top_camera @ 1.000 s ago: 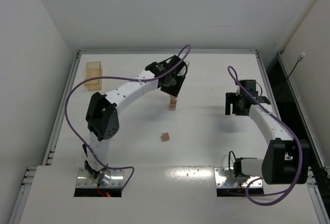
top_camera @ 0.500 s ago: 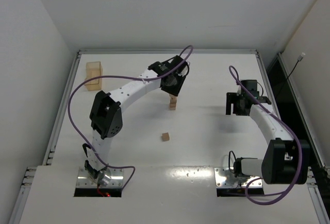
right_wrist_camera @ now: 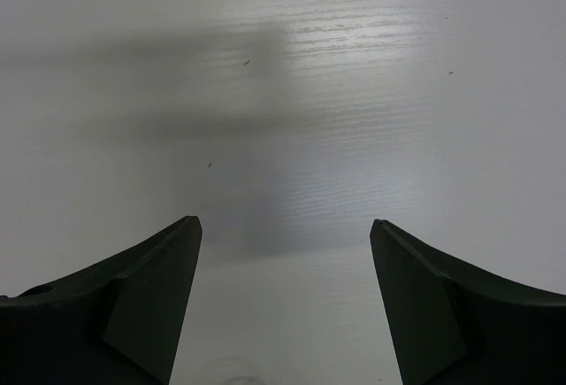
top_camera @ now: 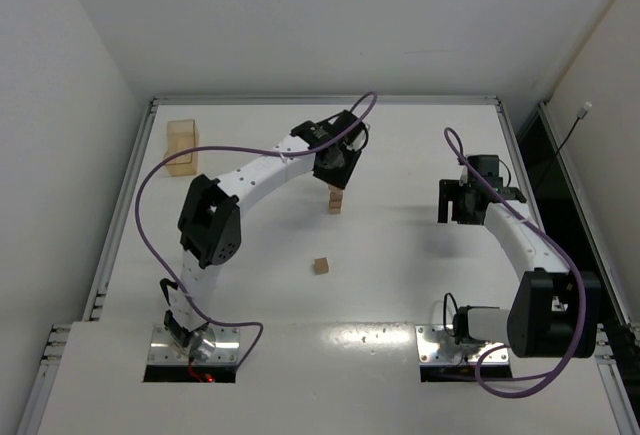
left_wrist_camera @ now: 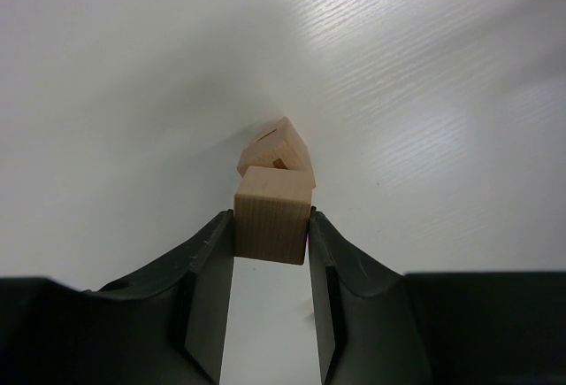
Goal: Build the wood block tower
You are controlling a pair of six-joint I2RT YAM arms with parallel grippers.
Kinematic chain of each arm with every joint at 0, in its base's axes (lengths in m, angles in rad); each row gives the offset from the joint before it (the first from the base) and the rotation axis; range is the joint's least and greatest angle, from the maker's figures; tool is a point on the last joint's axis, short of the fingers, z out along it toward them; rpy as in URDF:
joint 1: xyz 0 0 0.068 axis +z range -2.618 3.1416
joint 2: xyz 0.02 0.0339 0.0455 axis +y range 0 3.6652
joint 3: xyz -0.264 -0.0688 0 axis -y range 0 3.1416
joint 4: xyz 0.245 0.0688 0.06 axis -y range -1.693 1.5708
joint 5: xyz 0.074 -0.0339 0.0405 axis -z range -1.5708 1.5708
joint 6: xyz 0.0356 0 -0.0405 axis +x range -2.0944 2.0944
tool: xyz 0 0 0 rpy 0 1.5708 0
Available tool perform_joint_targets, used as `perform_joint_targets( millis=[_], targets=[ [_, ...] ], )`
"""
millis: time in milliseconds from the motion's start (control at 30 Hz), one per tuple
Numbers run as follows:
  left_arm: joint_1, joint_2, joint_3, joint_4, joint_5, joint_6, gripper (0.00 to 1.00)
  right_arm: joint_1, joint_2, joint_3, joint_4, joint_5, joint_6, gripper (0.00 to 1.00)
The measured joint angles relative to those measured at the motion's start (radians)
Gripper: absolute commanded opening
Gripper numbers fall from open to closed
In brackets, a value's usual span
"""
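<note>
The tower is a narrow stack of tan wood cubes at mid-table. My left gripper hangs right over it and is shut on a wood block, held between both fingers on top of the stack. Below it in the left wrist view, a lower cube sits turned at an angle and shows a dark mark. One loose wood block lies on the table nearer the arms. My right gripper is open and empty over bare table; its jaws stand wide apart in the right wrist view.
A larger pale wooden box shape stands at the back left corner. A raised rim runs round the white table. The left arm's purple cable loops out to the left.
The left arm's elbow and lower links have shifted slightly right and up. Its gripper stays at the tower top with the block. The right arm has not moved.
</note>
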Motion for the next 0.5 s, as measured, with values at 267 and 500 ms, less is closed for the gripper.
perform_joint_targets(
  millis=[267, 500],
  targets=[
    [0.0, 0.013, 0.0, -0.001, 0.007, 0.005, 0.09, 0.0, 0.0, 0.0, 0.0, 0.0, 0.0, 0.74],
    [0.0, 0.014, 0.005, -0.003, 0.006, 0.007, 0.11, 0.0, 0.0, 0.0, 0.0, 0.0, 0.0, 0.74]
  ],
)
